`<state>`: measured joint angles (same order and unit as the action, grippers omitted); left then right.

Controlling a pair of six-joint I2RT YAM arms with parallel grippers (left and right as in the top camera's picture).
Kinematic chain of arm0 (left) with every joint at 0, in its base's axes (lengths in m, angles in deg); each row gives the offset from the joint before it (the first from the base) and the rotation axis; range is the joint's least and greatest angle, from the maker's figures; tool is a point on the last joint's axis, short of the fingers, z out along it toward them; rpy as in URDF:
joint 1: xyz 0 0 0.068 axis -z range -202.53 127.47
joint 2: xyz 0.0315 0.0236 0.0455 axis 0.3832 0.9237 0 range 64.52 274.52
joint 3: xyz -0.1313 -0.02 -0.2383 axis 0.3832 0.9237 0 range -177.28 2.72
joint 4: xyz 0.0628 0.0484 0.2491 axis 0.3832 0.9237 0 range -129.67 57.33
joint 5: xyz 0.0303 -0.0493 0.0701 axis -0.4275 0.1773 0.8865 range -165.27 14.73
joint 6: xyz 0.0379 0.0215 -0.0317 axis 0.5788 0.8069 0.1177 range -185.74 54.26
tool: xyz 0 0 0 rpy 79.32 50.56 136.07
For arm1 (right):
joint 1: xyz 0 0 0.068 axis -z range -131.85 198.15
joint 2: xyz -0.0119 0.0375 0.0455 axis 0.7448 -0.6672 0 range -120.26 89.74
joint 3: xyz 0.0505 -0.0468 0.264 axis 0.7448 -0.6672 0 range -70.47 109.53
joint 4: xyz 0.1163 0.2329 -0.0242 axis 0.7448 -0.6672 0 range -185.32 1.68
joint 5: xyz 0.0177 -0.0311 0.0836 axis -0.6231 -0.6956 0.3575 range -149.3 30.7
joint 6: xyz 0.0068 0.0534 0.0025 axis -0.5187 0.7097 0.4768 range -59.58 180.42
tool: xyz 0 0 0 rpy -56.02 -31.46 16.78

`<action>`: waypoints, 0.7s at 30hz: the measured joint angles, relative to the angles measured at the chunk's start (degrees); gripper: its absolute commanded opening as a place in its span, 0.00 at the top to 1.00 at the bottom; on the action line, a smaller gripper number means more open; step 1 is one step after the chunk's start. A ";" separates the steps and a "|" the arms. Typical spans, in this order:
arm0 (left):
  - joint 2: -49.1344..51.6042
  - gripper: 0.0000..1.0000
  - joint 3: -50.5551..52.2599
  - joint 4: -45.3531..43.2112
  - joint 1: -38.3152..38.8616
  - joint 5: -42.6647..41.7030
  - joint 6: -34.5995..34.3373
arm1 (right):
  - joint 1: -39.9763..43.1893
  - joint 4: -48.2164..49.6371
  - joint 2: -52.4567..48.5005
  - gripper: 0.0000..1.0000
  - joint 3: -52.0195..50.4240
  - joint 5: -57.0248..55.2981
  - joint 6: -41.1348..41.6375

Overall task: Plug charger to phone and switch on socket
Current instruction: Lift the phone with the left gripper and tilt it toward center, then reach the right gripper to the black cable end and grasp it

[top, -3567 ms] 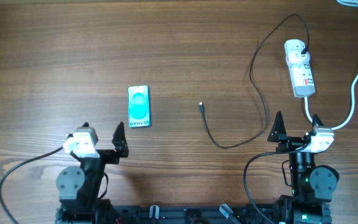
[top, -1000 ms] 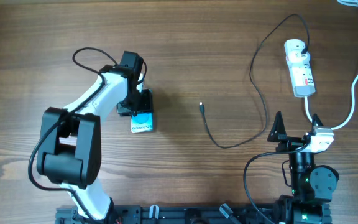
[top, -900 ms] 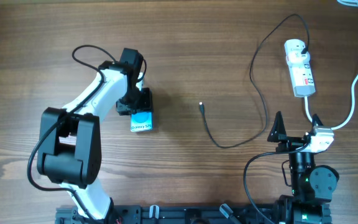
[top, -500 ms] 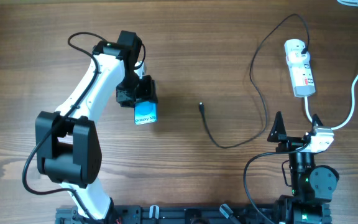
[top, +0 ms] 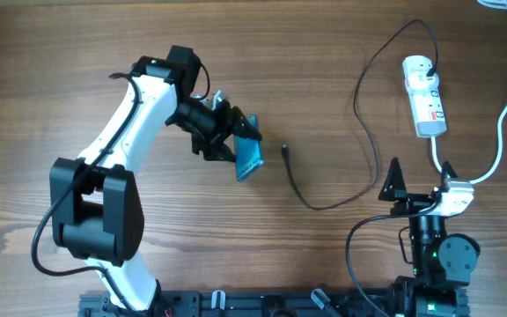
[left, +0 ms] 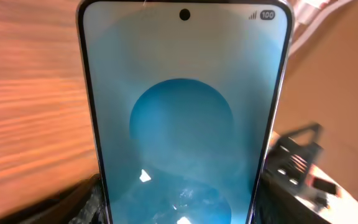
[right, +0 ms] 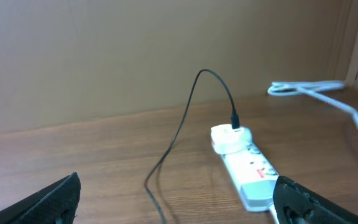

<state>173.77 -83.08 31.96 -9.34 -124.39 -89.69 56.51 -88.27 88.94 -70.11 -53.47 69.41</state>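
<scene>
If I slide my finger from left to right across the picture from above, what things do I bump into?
left arm → phone → charger tip → socket

The left arm (top: 135, 110), left of frame, has white tapered links, black cylindrical joints and a thin black cable (top: 34, 254); the right arm (top: 434, 242), lower right, is black with round housings, a white wrist block (top: 454, 198) and a green light (top: 436, 255); the right hand (top: 420, 178) has black pointed fingers (top: 393, 180).
</scene>
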 measured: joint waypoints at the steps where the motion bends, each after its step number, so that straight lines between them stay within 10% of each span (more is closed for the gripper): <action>1: 0.00 0.61 0.00 0.02 0.00 -1.90 -0.28 | 0.00 0.00 0.00 0.01 0.00 0.00 3.04; 7: 0.00 0.64 0.00 1.68 0.00 -9.68 -2.58 | 0.00 0.39 -4.13 0.01 0.00 5.16 35.01; 16: 0.00 0.64 0.00 1.27 0.00 -10.99 -3.65 | 0.00 1.81 -19.41 0.00 0.00 17.46 57.88; 21: 0.00 0.64 0.00 0.28 0.00 -11.02 -3.93 | 0.00 1.38 -21.53 0.04 1.25 25.27 48.09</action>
<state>173.77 -83.08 32.25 -9.34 -135.41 -93.62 56.51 -86.89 67.41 -68.86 -28.21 117.50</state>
